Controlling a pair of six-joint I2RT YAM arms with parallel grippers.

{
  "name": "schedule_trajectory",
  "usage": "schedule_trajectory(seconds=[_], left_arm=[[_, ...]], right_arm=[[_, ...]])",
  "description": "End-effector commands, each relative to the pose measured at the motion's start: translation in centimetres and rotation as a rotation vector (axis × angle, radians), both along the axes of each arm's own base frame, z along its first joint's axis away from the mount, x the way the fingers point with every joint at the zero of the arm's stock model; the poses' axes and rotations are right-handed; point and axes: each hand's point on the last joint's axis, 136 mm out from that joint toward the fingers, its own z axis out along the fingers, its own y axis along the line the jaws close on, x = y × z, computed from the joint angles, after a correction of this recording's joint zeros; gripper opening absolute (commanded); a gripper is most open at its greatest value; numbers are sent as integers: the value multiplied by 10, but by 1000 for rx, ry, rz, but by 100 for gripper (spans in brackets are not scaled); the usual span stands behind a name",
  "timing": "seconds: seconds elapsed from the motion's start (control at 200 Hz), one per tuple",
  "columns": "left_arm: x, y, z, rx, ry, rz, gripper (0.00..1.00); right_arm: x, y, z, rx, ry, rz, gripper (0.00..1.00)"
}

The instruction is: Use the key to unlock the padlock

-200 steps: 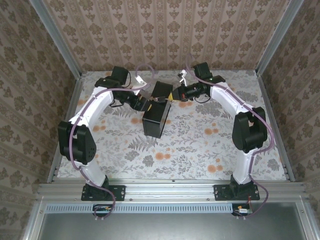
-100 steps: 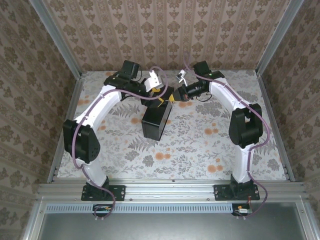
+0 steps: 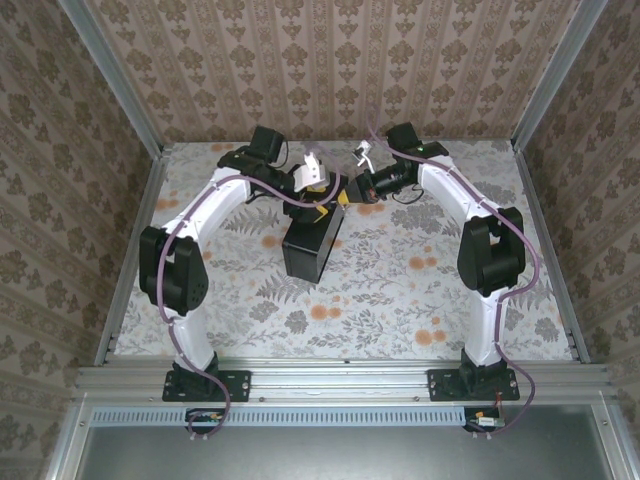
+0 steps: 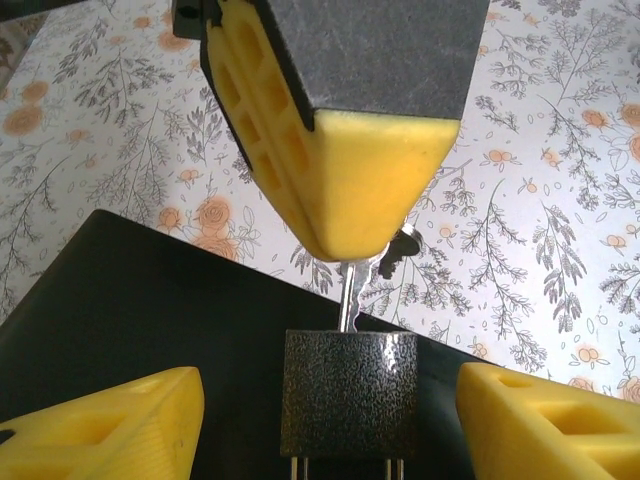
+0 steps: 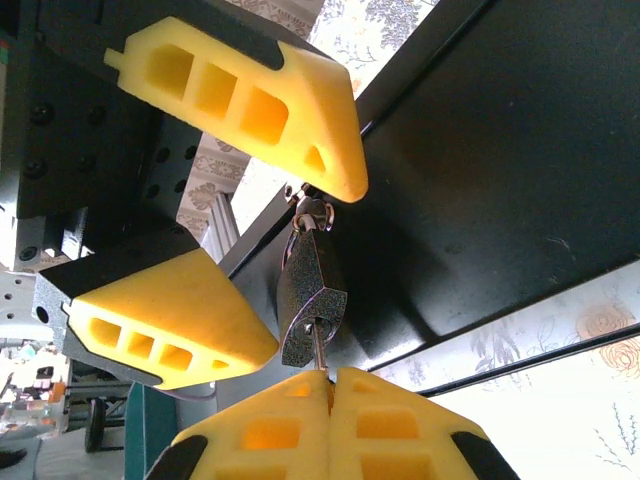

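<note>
1. The table [image 3: 400, 290] has a flowery top.
2. The left arm [image 3: 200, 215] has swung in. A second ago it reached to the left side of the box. Now it reaches over the far end of the box.
3. The right arm [image 3: 470, 215] has hardly moved.
4. The box [image 3: 308, 250] is black. It lies toward the middle of the table's far edge.
5. The left gripper [image 4: 330, 400] has its yellow fingers wide apart. One finger sits on each side of the padlock, and neither touches it.
6. The right gripper [image 5: 330, 420] is pinched tight on the key.
7. The padlock [image 4: 348, 395] is grey. It hangs at the far end of the box.
8. The key [image 4: 350, 285] is stuck into the padlock.
</note>
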Motion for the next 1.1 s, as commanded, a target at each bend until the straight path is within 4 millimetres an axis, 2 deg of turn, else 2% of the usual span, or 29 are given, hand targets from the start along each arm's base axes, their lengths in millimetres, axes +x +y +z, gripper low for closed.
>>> schedule_trajectory(seconds=[0.0, 0.08, 0.095, 0.13, 0.35, 0.415, 0.46, 0.53, 0.71, 0.83, 0.85, 0.92, 1.095], left_arm=[[-8, -3, -7, -4, 16, -56, 64], [-9, -3, -12, 6, 27, -63, 56], [-17, -11, -13, 9, 27, -90, 55], [-21, -12, -15, 16, 29, -102, 53], [-26, -11, -29, 45, 50, -114, 33], [-26, -12, -29, 40, 52, -110, 30], [-26, -12, -28, 38, 48, -107, 31], [-23, -10, -26, 39, 39, -86, 43], [-19, -1, -13, 23, 8, -50, 58], [-22, 2, -10, 21, 0, -44, 59], [-15, 12, -10, 21, 4, -18, 59], [-17, 14, -10, 24, 13, -24, 59], [-24, 11, -15, 36, 41, -51, 50]], right_arm=[[-11, 10, 25, 63, -42, 57, 0], [-13, 10, 26, 68, -36, 60, 0], [-13, 10, 26, 70, -36, 61, 0], [-13, 11, 27, 72, -35, 61, 0], [-16, 12, 32, 79, -13, 56, 0], [-15, 12, 30, 69, -5, 50, 0], [-15, 11, 27, 59, 1, 45, 0], [-15, 10, 24, 41, 2, 38, 0], [-15, 8, 21, 22, -3, 36, 0], [-16, 8, 19, 19, 0, 37, 0], [-15, 8, 19, 19, -2, 37, 0], [-15, 8, 18, 19, 0, 37, 0], [-13, 9, 17, 22, 0, 33, 0]])
